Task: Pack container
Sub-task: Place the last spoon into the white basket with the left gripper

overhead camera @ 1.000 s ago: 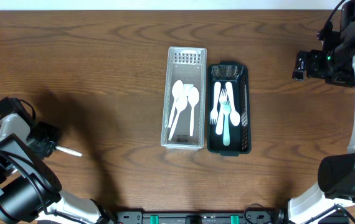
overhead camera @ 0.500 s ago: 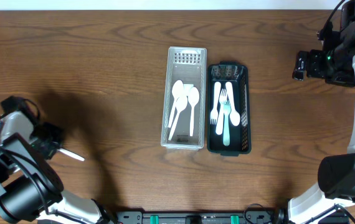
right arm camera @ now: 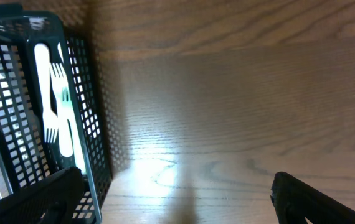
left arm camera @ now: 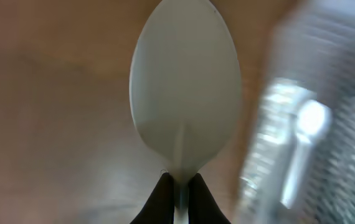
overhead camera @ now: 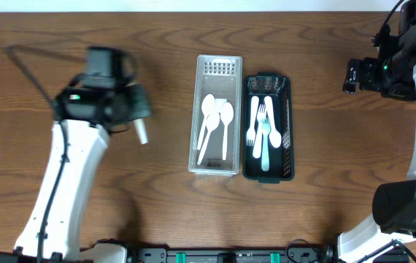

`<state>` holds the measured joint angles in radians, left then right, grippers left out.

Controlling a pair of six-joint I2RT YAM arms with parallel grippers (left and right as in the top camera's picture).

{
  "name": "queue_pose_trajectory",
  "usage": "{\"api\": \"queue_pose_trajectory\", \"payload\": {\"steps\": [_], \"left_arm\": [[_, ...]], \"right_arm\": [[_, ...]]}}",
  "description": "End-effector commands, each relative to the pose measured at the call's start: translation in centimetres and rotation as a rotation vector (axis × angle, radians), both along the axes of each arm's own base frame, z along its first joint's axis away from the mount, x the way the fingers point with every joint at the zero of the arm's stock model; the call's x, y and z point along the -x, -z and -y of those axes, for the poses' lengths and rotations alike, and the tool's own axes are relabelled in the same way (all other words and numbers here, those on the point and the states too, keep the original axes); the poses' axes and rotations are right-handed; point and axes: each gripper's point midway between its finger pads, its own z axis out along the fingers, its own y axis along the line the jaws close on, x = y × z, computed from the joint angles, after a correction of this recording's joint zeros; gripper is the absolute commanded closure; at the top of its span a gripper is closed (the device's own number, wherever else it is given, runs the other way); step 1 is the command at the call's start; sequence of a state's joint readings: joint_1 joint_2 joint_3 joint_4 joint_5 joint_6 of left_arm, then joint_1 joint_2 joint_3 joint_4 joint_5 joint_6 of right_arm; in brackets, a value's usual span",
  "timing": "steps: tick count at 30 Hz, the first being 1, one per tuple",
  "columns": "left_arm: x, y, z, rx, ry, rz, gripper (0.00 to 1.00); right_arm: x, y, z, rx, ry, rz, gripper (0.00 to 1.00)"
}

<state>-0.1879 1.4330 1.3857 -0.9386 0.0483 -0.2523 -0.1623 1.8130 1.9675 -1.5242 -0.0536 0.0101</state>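
My left gripper (overhead camera: 133, 123) is shut on a white plastic spoon (overhead camera: 141, 132), held above the table left of the clear basket (overhead camera: 219, 60). In the left wrist view the spoon's bowl (left arm camera: 185, 87) fills the frame, its handle pinched between my black fingers (left arm camera: 181, 191). The clear basket holds three white spoons (overhead camera: 215, 120). The black basket (overhead camera: 287, 124) beside it holds white and pale green forks (overhead camera: 261, 130). My right gripper (overhead camera: 351, 77) is open and empty at the far right; its view (right arm camera: 177, 199) shows its fingers spread over bare wood beside the black basket (right arm camera: 96, 155).
The two baskets stand side by side at the table's middle. Bare wooden table lies on both sides of them. The right arm's white links run down the right edge.
My left arm has swung from the table's left edge up and right toward the clear basket, carrying the spoon. The right arm has not moved.
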Motion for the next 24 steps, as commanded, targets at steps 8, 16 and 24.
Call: {"api": "queue_pose_trajectory", "payload": {"steps": [8,16,24], "left_arm": [[0.2,0.1,12.5,-0.039,0.402,0.070,0.94],[0.0,7.8,17.1,-0.092,0.503,-0.073,0.94],[-1.1,12.3,16.9,-0.121,0.487,-0.153,0.90]], "right_arm": [[-0.1,0.3,-0.1,-0.008,0.000,-0.004,0.01],[-0.1,0.3,-0.1,-0.008,0.000,-0.005,0.01],[0.0,0.3,-0.1,-0.009,0.000,-0.009,0.01]]}}
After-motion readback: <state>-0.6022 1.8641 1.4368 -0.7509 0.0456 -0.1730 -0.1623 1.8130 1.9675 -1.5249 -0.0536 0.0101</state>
